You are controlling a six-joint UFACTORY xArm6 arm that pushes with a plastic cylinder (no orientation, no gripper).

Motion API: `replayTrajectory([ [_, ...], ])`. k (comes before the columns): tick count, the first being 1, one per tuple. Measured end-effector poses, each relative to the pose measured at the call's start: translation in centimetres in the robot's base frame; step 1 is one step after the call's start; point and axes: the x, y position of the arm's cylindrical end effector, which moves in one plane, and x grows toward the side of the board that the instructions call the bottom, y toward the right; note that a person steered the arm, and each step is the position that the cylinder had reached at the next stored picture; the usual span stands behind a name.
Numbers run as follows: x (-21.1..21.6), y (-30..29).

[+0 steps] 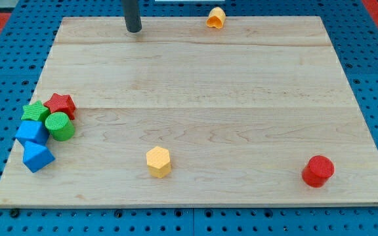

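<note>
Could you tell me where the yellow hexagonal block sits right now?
The yellow hexagonal block sits alone near the board's bottom edge, left of centre, well right of the green cylinder.

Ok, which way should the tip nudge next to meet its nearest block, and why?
Probably a short slide toward the view's right. My tip touches no block near the wooden board's top edge, and the orange block at that edge is nearest; the red star and its cluster lie farther, lower left.
</note>
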Motion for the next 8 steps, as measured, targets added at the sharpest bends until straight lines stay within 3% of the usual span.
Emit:
replayTrajectory([
  [1,1.4,2.8],
  [3,18.6,16.7],
  [4,22.6,19.9],
  [5,30.2,20.4],
  [6,34.2,14.1],
  [7,34.2,2.0],
  [8,30.4,-2.1],
])
